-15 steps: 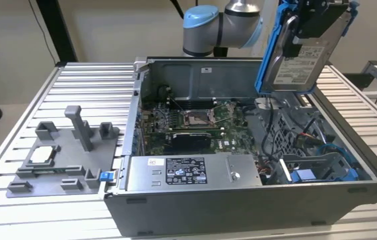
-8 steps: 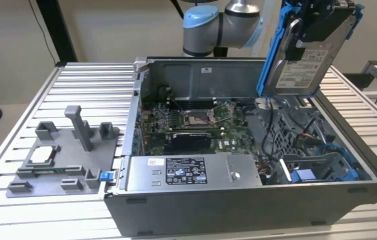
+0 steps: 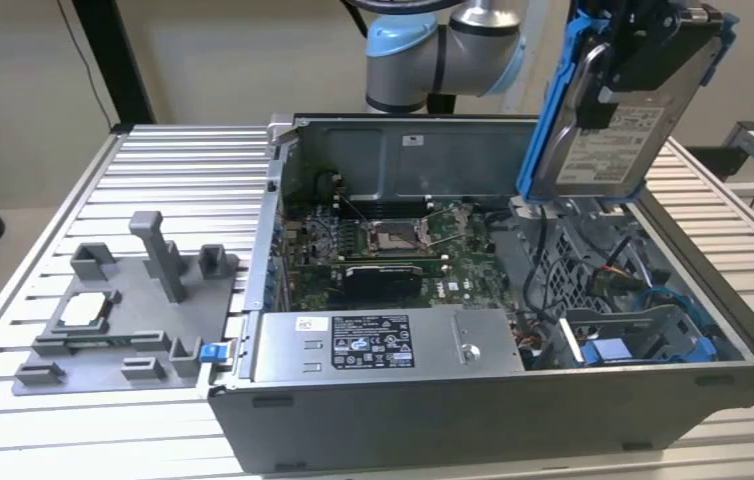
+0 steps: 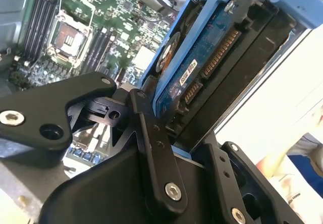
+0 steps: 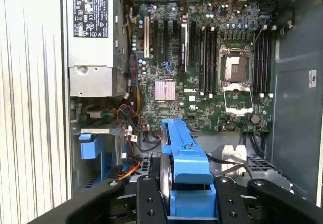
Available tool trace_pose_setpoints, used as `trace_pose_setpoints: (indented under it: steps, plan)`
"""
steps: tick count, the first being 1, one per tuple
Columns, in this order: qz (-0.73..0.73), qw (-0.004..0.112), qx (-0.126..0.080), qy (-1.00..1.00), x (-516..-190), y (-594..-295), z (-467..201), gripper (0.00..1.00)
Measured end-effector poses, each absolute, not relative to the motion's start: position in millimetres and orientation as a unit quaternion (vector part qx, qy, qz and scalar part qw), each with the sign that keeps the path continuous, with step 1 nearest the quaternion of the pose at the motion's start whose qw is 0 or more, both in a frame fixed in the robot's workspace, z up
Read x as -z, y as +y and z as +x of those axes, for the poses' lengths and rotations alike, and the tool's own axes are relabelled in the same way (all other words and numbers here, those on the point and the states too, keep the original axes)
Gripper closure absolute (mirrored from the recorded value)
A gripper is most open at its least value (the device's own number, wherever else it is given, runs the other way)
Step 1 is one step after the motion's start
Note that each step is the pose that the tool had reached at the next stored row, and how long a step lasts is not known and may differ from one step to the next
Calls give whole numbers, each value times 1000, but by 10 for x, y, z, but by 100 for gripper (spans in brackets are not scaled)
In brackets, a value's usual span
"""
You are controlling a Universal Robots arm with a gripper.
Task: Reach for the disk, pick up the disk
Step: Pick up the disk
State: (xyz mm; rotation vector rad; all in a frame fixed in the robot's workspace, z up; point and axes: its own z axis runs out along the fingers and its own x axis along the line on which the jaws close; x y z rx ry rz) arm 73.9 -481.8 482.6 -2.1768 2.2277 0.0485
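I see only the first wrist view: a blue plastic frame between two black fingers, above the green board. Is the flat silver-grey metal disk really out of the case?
Observer: Yes. In the exterior view the flat silver-grey metal disk in its blue plastic frame hangs above the open grey metal computer case, apart from it.
Operator: How does it stand?
Observer: Upright on edge, white label towards the exterior camera; the tool grips its upper end.
Operator: Is anything beside the case?
Observer: A grey plastic fixture lies on the slatted metal table at the exterior view's left, with a small square silver chip on it.
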Motion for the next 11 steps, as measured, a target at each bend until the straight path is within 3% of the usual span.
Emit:
trace_pose_setpoints:
  steps: [11]
  plan:
    - [-699, 13, -16, 715, -4820, -4958, 739, 100]
